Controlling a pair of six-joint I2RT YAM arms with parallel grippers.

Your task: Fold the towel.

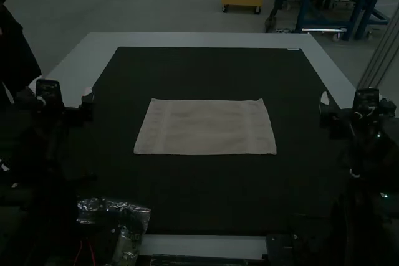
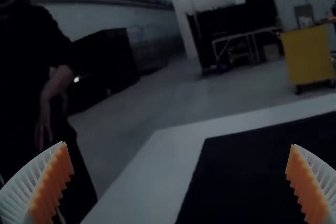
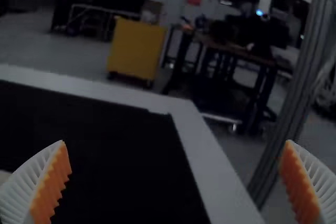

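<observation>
Towel (image 1: 206, 128) lies spread flat, mid-mat (image 1: 206, 191). Judged light, soft, limp; best pinched at both near corners. Left end effector (image 2: 178, 145) and right end effector (image 3: 176, 141): released, fingers apart.

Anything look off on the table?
Crumpled clear plastic at the near left corner of the dark mat; looks stray, as it seems to have no part in folding. Towel looks fine: spread flat, no visible damage.
</observation>
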